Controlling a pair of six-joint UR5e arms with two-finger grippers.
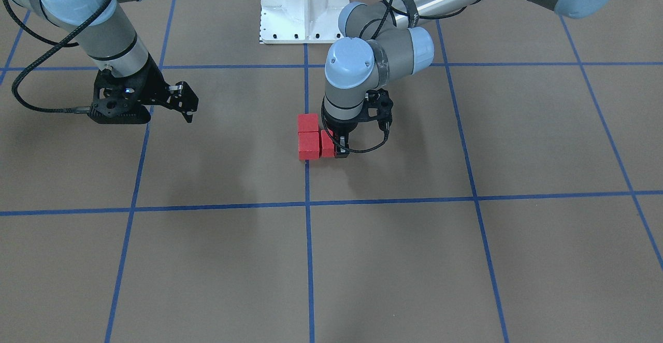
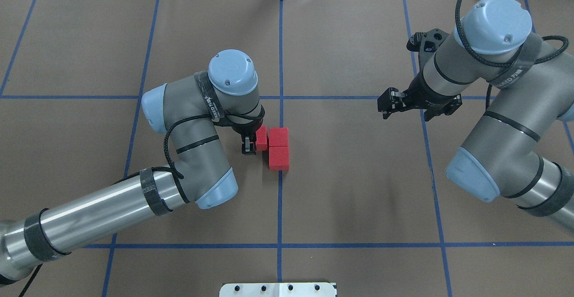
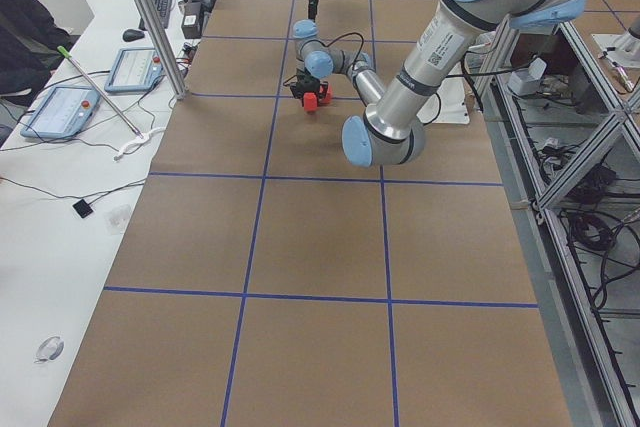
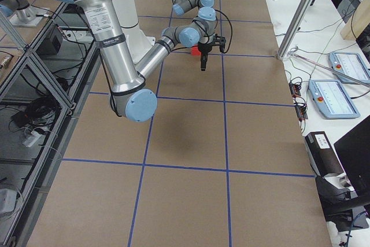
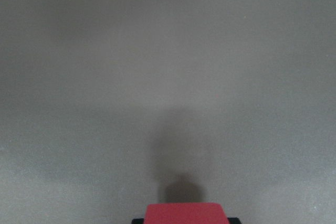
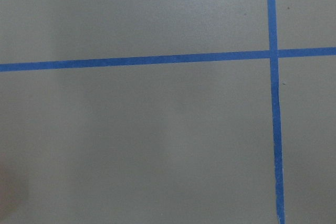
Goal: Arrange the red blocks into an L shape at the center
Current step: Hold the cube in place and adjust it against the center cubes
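While the left gripper (image 2: 252, 144) stands low over the tabletop (image 2: 358, 176), its jaws are clamped on the third red block (image 2: 261, 138), which the left wrist view shows between them at the lower edge of the picture. This block sits just beside the farther one of the two other red blocks (image 2: 278, 146); whether the faces touch cannot be confirmed. Those two lie in contact in a short column on the middle blue tape line (image 2: 280, 198), within the middle row of squares. Judged from this layout, the grip serves to seat the third block squarely as the foot of the L at the center.

The right gripper (image 2: 389, 104) hangs above bare tabletop, well apart from the blocks, presumably to leave the work area free. Whether its jaws are parted or closed cannot be told.

White lettering on the black straps (image 2: 515, 75) around the arms is too small to read. The blocks bear no markings.
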